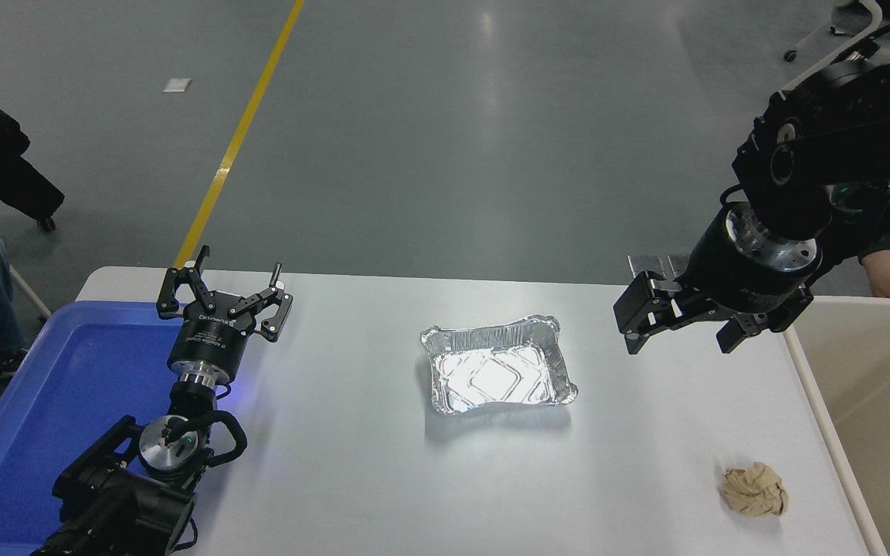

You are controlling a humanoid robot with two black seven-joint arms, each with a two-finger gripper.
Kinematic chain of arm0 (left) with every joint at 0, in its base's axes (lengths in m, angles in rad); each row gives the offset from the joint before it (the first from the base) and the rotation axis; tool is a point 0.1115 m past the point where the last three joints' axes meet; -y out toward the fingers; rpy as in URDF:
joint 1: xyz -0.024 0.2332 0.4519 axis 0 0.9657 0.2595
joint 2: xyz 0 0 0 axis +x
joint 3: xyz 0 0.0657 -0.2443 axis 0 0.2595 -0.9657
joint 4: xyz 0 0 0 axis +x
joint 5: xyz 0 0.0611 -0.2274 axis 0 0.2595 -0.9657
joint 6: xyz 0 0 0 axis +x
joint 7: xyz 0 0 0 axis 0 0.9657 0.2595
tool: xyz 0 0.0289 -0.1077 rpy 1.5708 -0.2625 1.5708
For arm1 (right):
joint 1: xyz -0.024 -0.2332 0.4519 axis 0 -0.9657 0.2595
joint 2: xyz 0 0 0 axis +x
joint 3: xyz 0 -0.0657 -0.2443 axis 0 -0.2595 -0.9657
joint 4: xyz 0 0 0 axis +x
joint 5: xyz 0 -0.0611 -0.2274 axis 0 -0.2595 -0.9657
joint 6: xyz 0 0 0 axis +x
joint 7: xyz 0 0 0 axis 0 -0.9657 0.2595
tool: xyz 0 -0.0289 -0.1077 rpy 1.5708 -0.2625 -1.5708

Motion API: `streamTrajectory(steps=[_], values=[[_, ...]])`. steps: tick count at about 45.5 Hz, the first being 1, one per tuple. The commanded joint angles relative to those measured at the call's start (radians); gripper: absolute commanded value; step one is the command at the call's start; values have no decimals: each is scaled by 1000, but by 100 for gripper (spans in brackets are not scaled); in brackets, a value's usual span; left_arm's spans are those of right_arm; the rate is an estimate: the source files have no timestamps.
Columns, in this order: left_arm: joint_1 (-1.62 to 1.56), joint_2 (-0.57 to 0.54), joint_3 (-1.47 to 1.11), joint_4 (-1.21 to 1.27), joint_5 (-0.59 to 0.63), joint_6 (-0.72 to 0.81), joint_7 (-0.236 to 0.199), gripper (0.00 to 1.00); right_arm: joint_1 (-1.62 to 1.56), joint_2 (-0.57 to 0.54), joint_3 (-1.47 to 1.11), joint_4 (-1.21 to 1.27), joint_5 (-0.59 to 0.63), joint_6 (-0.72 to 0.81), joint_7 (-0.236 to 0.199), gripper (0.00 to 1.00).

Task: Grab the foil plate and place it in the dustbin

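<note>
One foil plate [497, 366] sits mid-tabletop [352, 479]; my right end effector [681, 328] hovers beside it, spread wide and empty. I aim for the near rim, pinch gently, then swing to the dustbin [870, 386].

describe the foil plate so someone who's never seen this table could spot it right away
Start at the white table, between the blue tray at its left edge and the beige dustbin at its right. Near the table's middle lies the foil plate, empty and open side up. It is the only shiny silver thing there, rectangular with crinkled walls, unlike the dull crumpled tan paper ball nearer the dustbin.
</note>
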Motion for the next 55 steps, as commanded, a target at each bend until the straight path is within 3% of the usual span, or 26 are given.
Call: streamTrajectory(steps=[1,26,39,55], values=[[0,-1,-2,0,0,-1,-1,99,-5,1,5,-6,0,-3,0,100],[0,1,0,0,0,0,-2,99,-21,7,19,-46,0,-53,2,100],[0,1,0,0,0,0,-2,99,-101,99,28,-158,10,-73,0,100],[0,1,0,0,0,0,-2,99,-313,153,42,-362,15,-332,0,100]])
